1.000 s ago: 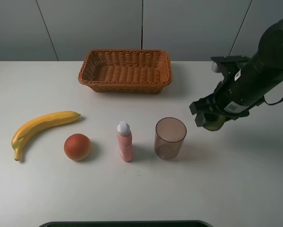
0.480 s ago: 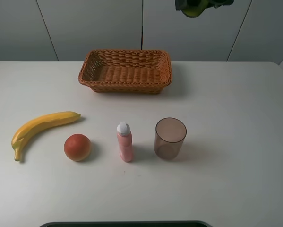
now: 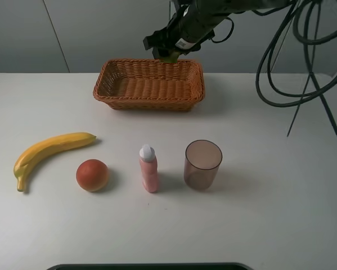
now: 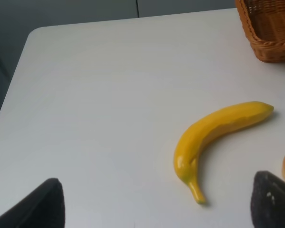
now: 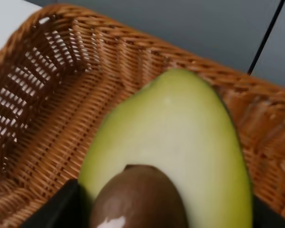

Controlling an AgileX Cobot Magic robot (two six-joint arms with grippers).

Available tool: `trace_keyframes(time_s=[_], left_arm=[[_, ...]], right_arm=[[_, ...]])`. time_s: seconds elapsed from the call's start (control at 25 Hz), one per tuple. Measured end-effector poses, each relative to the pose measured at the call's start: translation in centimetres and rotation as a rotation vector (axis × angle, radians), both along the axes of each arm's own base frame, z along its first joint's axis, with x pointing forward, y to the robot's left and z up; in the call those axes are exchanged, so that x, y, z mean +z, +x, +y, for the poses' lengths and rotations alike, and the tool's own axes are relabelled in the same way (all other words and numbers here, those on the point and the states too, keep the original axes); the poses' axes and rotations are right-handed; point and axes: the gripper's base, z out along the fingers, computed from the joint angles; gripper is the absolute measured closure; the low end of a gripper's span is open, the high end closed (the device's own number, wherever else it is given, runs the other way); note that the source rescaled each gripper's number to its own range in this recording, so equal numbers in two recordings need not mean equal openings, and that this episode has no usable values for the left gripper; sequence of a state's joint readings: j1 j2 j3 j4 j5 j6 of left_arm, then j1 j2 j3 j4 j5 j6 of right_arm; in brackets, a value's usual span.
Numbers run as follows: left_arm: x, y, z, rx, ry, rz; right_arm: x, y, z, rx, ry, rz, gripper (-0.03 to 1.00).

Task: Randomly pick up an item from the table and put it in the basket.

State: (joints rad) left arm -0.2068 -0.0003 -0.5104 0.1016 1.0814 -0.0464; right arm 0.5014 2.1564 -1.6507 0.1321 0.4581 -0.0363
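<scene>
My right gripper [image 3: 167,50] is shut on the halved avocado [image 3: 169,55] and holds it just above the far rim of the brown wicker basket [image 3: 148,84] at the back of the white table [image 3: 269,214]. In the right wrist view the avocado [image 5: 171,137] fills the frame, flesh and brown pit showing, with the basket's inside [image 5: 56,99] beneath it. My left gripper [image 4: 156,209] is open and empty above the table's left part, near the banana [image 4: 213,133]. It is out of the exterior view.
A yellow banana [image 3: 50,149], a round orange-red fruit [image 3: 92,175], a pink bottle [image 3: 148,167] and a brown translucent cup [image 3: 202,163] stand in a row across the table's middle. Black cables [image 3: 303,67] hang at the right. A dark edge [image 3: 151,266] lies at the front.
My right gripper has carried the avocado from the table's right side up and to the left. It now hangs over the basket's far rim.
</scene>
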Motion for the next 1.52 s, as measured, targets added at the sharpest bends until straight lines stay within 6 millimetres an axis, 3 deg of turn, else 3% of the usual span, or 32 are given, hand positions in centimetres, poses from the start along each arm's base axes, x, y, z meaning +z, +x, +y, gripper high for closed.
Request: trace_keyframes(time_s=[0.2, 0.48, 0.52, 0.6, 0.64, 0.72, 0.84, 0.96, 1.16, 1.36, 1.52], left_arm=[[0.0, 0.0, 0.0, 0.0, 0.0, 0.0], [0.0, 0.0, 0.0, 0.0, 0.0, 0.0], [0.0, 0.0, 0.0, 0.0, 0.0, 0.0], [0.0, 0.0, 0.0, 0.0, 0.0, 0.0], [0.0, 0.0, 0.0, 0.0, 0.0, 0.0], [0.0, 0.0, 0.0, 0.0, 0.0, 0.0], [0.0, 0.0, 0.0, 0.0, 0.0, 0.0], [0.0, 0.0, 0.0, 0.0, 0.0, 0.0], [0.0, 0.0, 0.0, 0.0, 0.0, 0.0], [0.0, 0.0, 0.0, 0.0, 0.0, 0.0], [0.0, 0.0, 0.0, 0.0, 0.0, 0.0]], right_arm=[[-4.3, 0.5, 0.5, -0.028, 0.008, 0.092, 0.96], [-5.0, 0.5, 0.5, -0.023, -0.004, 0.102, 0.97], [-5.0, 0.5, 0.5, -0.022, -0.006, 0.103, 0.89], [-5.0, 0.5, 0.5, -0.018, -0.014, 0.108, 0.26], [-5.0, 0.4, 0.5, -0.016, -0.017, 0.109, 0.09], [-5.1, 0.4, 0.4, -0.011, -0.024, 0.116, -0.01], [-4.4, 0.2, 0.3, 0.007, -0.039, 0.113, -0.02], [-1.8, -0.2, 0.1, 0.035, -0.052, 0.079, -0.02], [7.1, -2.6, -1.6, 0.095, -0.096, -0.02, -0.02], [17.1, -8.1, -5.2, 0.118, -0.169, -0.102, -0.02], [23.0, -13.5, -8.7, 0.105, -0.214, -0.131, -0.02]])
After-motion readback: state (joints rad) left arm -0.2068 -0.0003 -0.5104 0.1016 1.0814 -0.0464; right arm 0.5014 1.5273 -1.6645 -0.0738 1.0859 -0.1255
